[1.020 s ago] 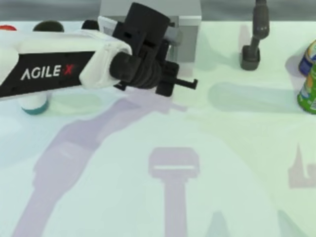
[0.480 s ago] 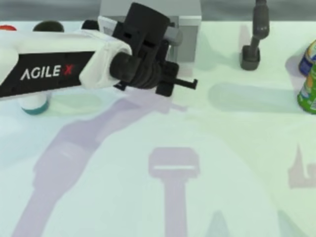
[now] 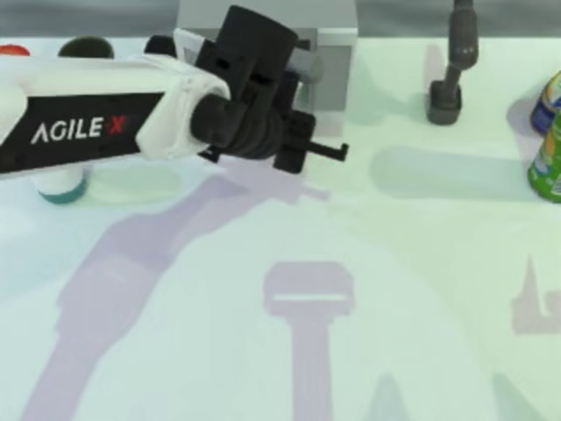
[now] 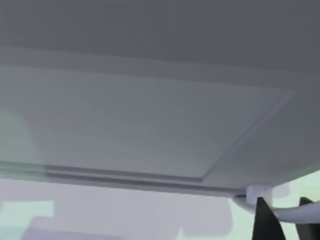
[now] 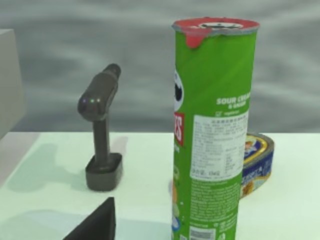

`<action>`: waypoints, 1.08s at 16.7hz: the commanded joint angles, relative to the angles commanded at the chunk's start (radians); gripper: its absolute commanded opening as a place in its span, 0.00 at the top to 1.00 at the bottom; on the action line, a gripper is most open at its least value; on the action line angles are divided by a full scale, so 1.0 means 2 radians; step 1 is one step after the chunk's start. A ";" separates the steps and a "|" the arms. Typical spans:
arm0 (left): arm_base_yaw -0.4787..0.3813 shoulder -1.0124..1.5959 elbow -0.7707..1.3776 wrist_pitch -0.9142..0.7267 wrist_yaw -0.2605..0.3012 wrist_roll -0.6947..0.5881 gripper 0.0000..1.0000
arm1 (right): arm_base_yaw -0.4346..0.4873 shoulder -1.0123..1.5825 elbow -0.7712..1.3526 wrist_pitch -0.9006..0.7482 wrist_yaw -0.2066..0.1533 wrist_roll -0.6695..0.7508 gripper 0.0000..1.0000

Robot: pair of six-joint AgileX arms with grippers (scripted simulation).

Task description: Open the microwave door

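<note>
Pale table (image 3: 263, 351), microwave door (image 4: 140, 120) handle between left fingers (image 4: 265, 222).

Your left arm reaches in from the top view's left, wrist turned sideways, its claw (image 3: 307, 149) at the far middle of the table. Your right arm is out of the top view.

Silver-grey microwave (image 3: 337, 22), green crisp can (image 5: 212, 130), dark grey drill (image 5: 102, 135).

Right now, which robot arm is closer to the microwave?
Left. The left gripper is right at the front of the microwave, by the pale handle. The right arm isn't in the top view, parked by the green can.
</note>
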 joint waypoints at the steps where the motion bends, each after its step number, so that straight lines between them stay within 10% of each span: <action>1: 0.003 -0.003 -0.003 0.002 0.003 0.005 1.00 | 0.000 0.000 0.000 0.000 0.000 0.000 0.00; 18: 0.006 -0.006 -0.010 0.004 0.008 0.013 1.00 | 0.000 0.000 0.000 0.000 0.000 0.000 0.00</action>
